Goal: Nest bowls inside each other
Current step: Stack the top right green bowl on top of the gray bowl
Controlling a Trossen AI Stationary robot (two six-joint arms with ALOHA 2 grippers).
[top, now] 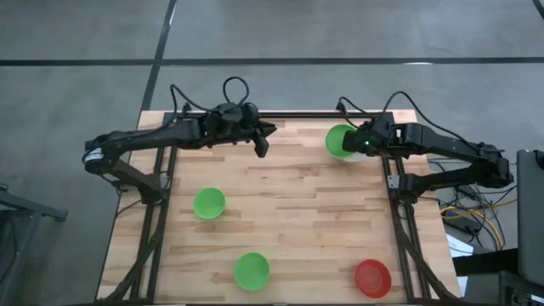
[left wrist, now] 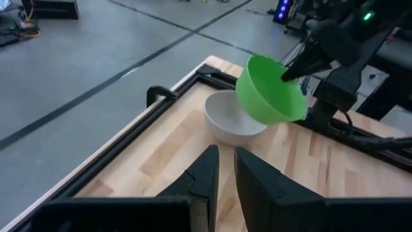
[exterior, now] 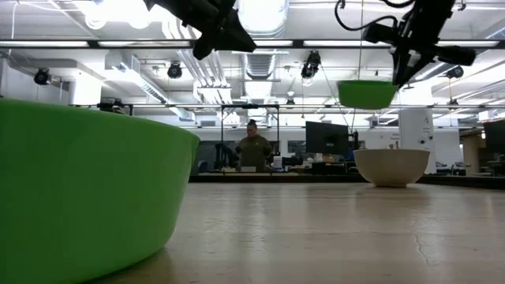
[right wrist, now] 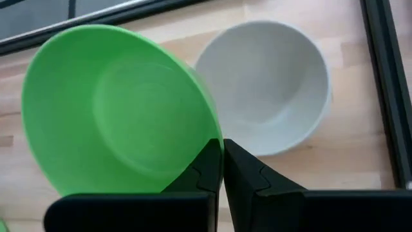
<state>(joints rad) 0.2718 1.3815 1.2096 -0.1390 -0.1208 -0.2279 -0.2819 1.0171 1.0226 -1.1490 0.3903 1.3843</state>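
Observation:
My right gripper (top: 360,143) is shut on a bright green bowl (top: 340,140) and holds it in the air over the pale grey-white bowl (top: 350,155), which rests on its base near the table's far right corner. In the low view the green bowl (exterior: 367,93) hangs well above the white one (exterior: 391,166). My left gripper (top: 262,143) hovers at the far middle of the table; its fingers (left wrist: 207,169) are nearly together, with nothing between them. Two more green bowls (top: 209,203) (top: 252,270) and a red bowl (top: 372,278) sit on the table. My right gripper pinches the green bowl's rim (right wrist: 209,143) between its two fingers, one finger on the inner wall and one on the outer. The fingers slant down onto it from the table's right side. The bowl is lifted clear and tilted, its opening (left wrist: 264,80) turned up and to the right.
A black frame rail (top: 280,116) runs along the table's far edge, and rails (top: 393,183) run down both sides. Bare wood lies between the bowls in the table's middle. A person (exterior: 254,150) stands far off in the room beyond the table.

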